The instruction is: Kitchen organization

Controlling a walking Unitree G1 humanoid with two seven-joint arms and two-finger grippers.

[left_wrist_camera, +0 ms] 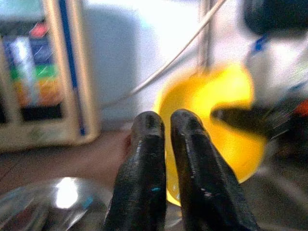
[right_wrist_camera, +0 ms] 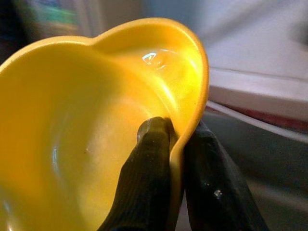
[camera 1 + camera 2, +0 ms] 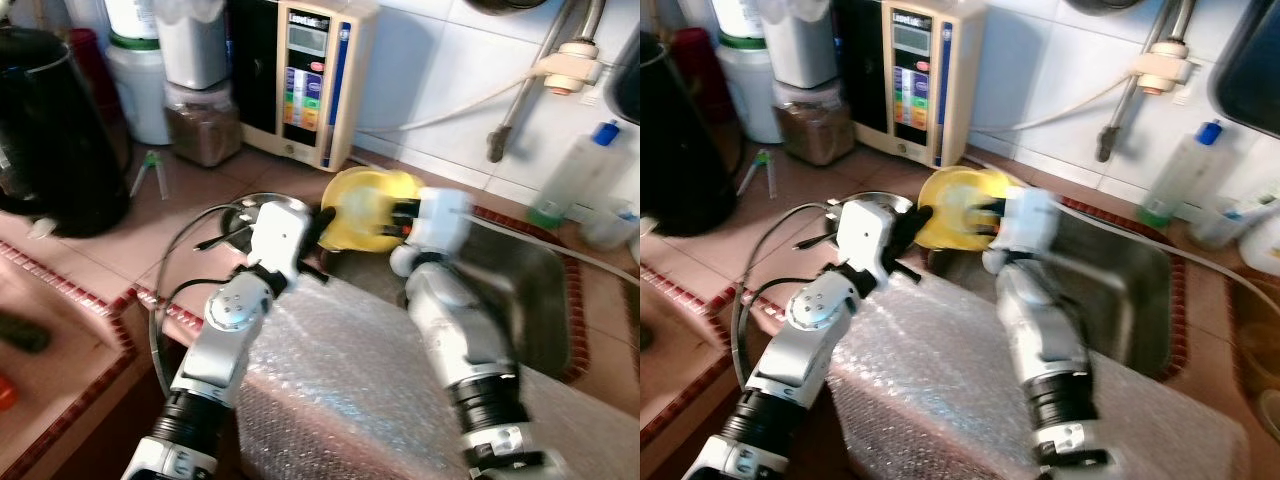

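The yellow bowl point(image 2: 96, 125) hangs tilted at the far left corner of the steel sink point(image 3: 520, 290), its rim pinched between the two fingers of the right claw point(image 2: 177, 144), one inside and one outside. The left claw point(image 1: 167, 139), fingers pressed together and holding nothing, sits just beside the bowl above a shiny metal lid point(image 1: 57, 202) on the tiled bench point(image 3: 180, 210).

Bright even light across my head views, white wall tiles point(image 3: 440, 90) nearly washed out, right arm point(image 3: 440, 225) smeared by motion blur, left wrist view soft throughout, glare spot on yellow bowl point(image 2: 154, 57), background there fully defocused.
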